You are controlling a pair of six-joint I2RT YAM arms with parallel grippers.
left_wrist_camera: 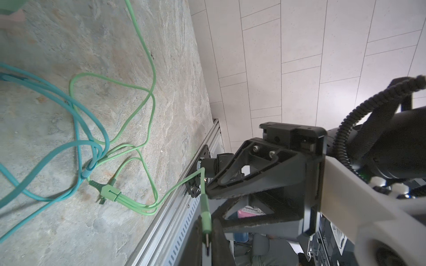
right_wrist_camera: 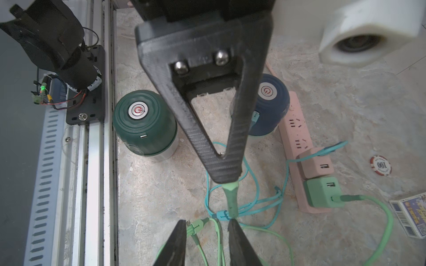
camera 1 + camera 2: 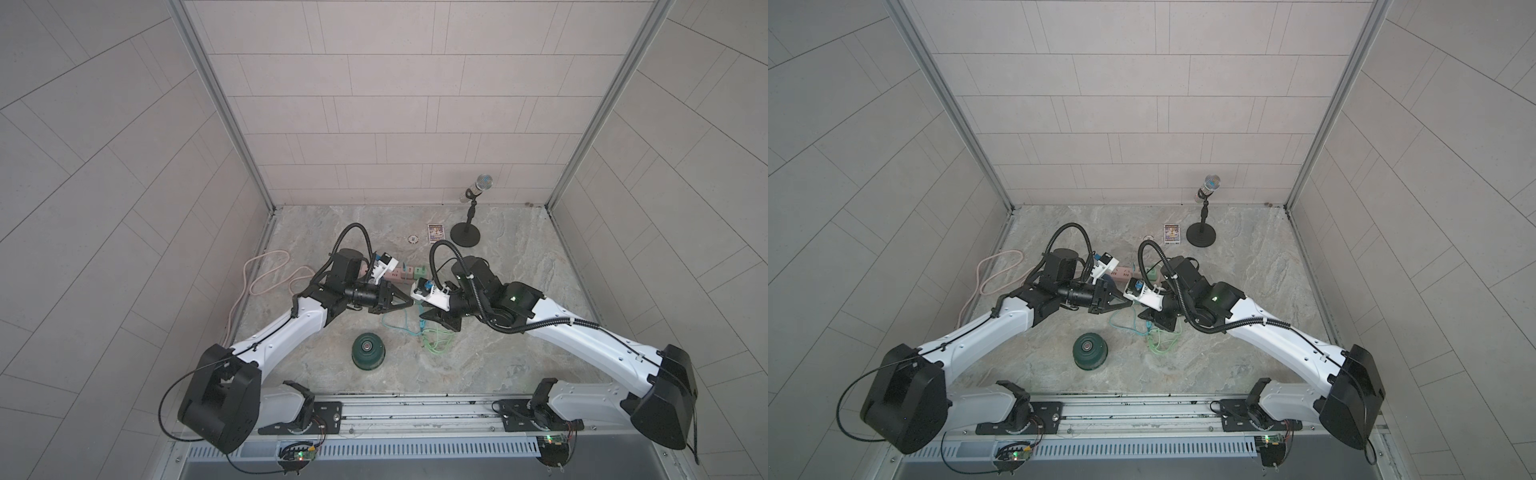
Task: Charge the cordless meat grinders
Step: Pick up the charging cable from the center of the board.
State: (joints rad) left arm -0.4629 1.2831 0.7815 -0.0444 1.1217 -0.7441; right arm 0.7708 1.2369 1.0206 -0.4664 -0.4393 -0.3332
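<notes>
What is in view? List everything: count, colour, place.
power strip: one, pink, mid-table.
green grinder: one, dark green, by the front rail.
blue grinder: one, dark blue, beside the strip.
plug adapters: two, pink and green, on the strip.
cables: two, teal and green, tangled before the strip.
poker chip: one, red-white, beyond the strip.
small box: one, blue-printed, near the chip.
microphone: one, silver, back right.
left claw: black, shut on the green cable's plug.
right claw: black, open, beside that cable.

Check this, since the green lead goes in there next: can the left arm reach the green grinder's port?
Probably yes. The left tool, shut on the green plug, hangs near the green grinder, whose side port is uncovered, with nothing standing between them.
</notes>
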